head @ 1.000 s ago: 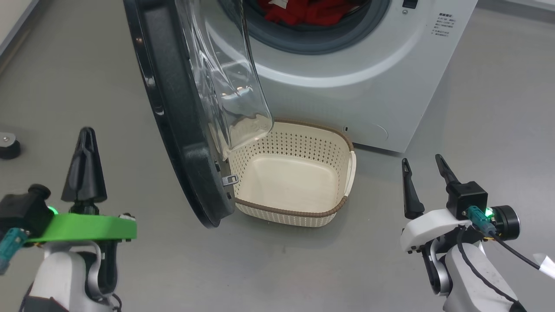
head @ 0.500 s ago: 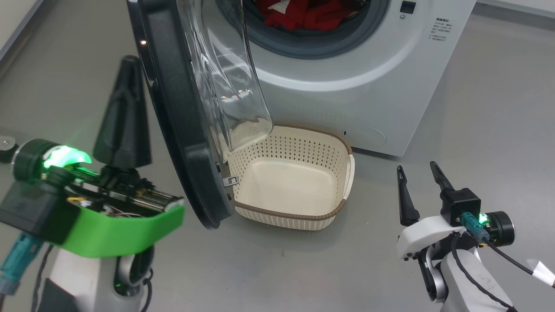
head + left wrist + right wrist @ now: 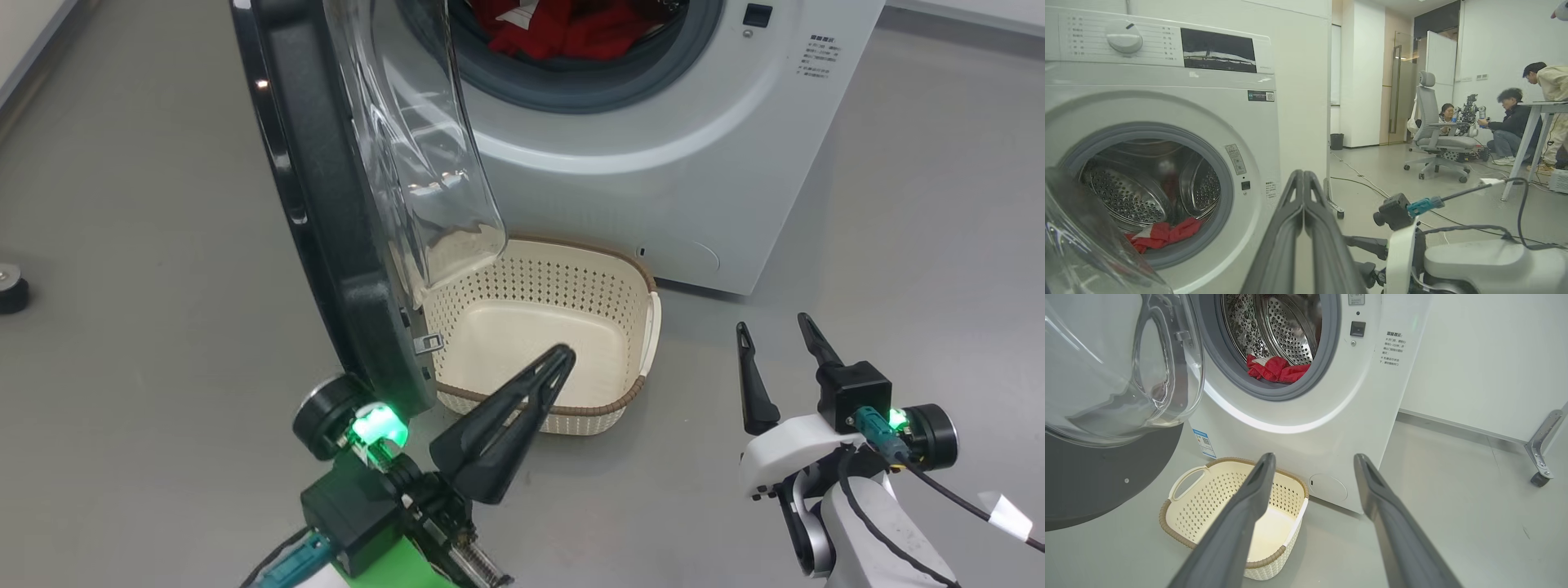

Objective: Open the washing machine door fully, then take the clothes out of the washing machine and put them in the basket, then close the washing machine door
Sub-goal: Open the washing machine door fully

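My left gripper (image 3: 558, 360), fingers together, now at 6 o'clock by the basket (image 3: 539, 273), was at 8; right gripper (image 3: 774, 336) at 4, fingers apart.

Before you: the white washing machine (image 3: 653, 163), its black glass-bowled door (image 3: 326, 204) standing open, red clothes (image 3: 571, 28) heaped in the drum, the cream basket (image 3: 539, 273) upright on the floor below.

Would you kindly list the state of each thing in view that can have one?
Door: open, standing out from the machine.
Machine: drum open to view, clothes inside.
Clothes: bunched in the drum.
Basket: upright on the floor, empty.
Left gripper: shut, holding nothing.
Right gripper: open, holding nothing.
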Robot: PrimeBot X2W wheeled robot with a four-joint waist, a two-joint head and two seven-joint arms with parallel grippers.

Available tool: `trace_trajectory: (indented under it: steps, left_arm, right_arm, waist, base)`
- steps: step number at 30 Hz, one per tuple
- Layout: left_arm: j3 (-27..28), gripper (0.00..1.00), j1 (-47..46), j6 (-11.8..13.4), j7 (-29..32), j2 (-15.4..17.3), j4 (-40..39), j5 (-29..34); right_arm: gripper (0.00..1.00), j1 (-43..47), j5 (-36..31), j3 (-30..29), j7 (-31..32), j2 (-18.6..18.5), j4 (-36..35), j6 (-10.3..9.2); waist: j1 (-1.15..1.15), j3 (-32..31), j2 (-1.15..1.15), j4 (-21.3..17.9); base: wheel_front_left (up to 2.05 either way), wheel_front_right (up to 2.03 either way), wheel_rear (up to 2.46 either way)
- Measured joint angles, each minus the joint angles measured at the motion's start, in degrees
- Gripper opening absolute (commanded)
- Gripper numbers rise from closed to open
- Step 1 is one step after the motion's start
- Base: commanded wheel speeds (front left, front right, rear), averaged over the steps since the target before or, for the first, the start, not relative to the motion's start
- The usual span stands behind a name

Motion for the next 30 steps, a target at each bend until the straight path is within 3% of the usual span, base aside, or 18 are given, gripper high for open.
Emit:
trace_trajectory:
  steps: [6,13,30]
  left_arm:
    - [-1.2,0.0,3.7,0.0,0.1,1.7,6.2,-0.1]
    - [4.6,0.0,4.0,0.0,0.1,1.6,11.7,-0.6]
    - [11.8,0.0,2.8,0.0,0.1,-1.9,19.5,-3.0]
  right_arm:
    - [1.0,0.0,-0.2,0.5,0.0,0.1,0.3,0.01]
    - [1.0,-0.1,-0.5,0.3,0.0,0.1,0.6,0.01]
    - [1.0,-0.5,-0.6,-1.2,0.0,0.2,1.3,0.0]
  waist:
    - [0.0,0.7,0.0,-0.7]
    - [0.0,2.0,0.0,-1.4]
    - [0.0,4.4,0.0,-1.6]
  base:
    - [0.0,0.0,0.0]
    - [0.0,0.0,0.0]
    - [0.0,0.0,0.0]
